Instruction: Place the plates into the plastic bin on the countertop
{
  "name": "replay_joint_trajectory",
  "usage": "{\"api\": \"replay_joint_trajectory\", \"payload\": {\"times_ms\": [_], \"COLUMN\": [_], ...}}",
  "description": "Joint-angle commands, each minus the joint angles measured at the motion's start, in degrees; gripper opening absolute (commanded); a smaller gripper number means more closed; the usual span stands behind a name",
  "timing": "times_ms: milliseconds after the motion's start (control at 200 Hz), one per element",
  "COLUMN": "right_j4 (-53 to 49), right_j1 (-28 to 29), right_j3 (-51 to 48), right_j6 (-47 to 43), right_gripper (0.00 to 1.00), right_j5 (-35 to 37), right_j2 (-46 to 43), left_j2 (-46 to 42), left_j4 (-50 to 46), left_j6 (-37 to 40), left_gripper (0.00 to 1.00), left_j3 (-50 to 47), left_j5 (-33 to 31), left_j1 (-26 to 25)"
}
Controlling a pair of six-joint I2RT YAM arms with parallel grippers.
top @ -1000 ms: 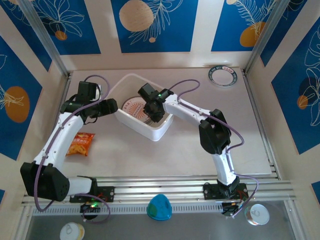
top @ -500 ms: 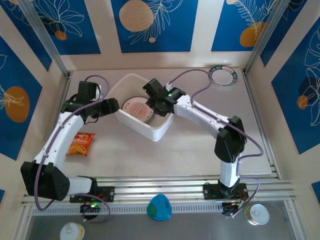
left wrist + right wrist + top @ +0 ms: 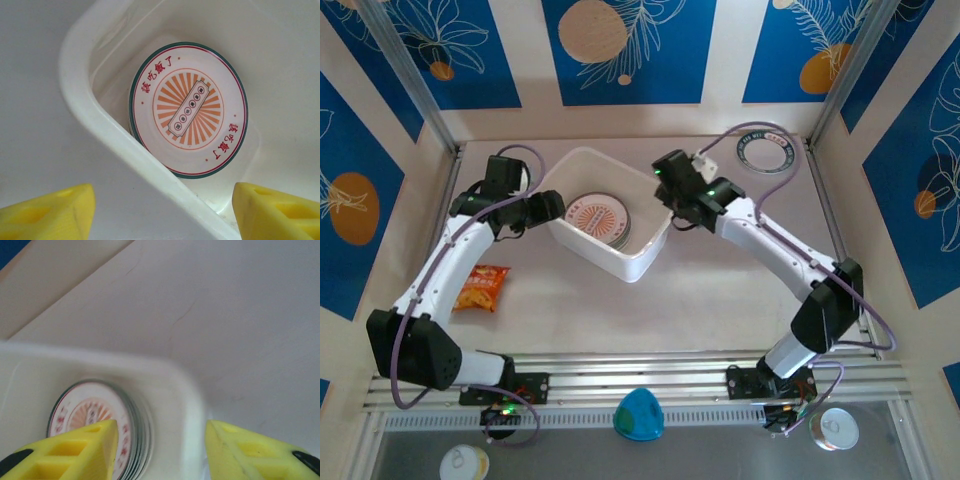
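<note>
Left gripper (image 3: 162, 200) is spread wide and holding nothing, one yellow finger (image 3: 47, 212) over bare surface and the other over the inside of the translucent white rectangular plastic bin (image 3: 115, 135), with the rolled rim running between them. Just beyond that wall, flat on the bin floor, sits the stack of small round white plates (image 3: 189, 110); the top one has a dark green rim and an orange sunburst centre with red characters around it. Over to the right gripper (image 3: 161, 432): released too, yellow fingers parted and empty, hovering at the bin's right-hand corner, the picture blurred there, with the stack's edge visible below. The bin stands on the pale beige matte counter (image 3: 720, 290), toward the back left. One more round white plate with a dark green patterned rim (image 3: 764, 153) lies in the counter's far right corner, well apart from the bin. An orange snack packet (image 3: 480, 288) lies on the left, beside the left arm.
</note>
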Motion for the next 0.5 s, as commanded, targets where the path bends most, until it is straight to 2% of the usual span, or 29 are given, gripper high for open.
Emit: {"api": "replay_joint_trajectory", "payload": {"times_ms": [0, 220, 495], "right_j4": [0.7, 2.5, 3.9], "right_j1": [-8.4, -21.4, -32.3], "right_j3": [-3.7, -10.0, -10.6], "right_j6": [-1.9, 2.0, 2.4], "right_gripper": [0.5, 0.49, 0.49], "right_j5": [-2.6, -8.8, -12.8], "right_j2": [-3.4, -4.0, 3.2], "left_j2": [0.9, 2.6, 3.8], "left_j4": [-1.1, -2.3, -3.2], "left_j6": [-1.0, -1.1, -0.9], "left_gripper": [0.73, 0.73, 0.73], "left_j3": [1.9, 3.6, 4.6], "left_j5": [-2.1, -3.9, -5.0], "left_j1": [-0.8, -1.5, -1.7]}}
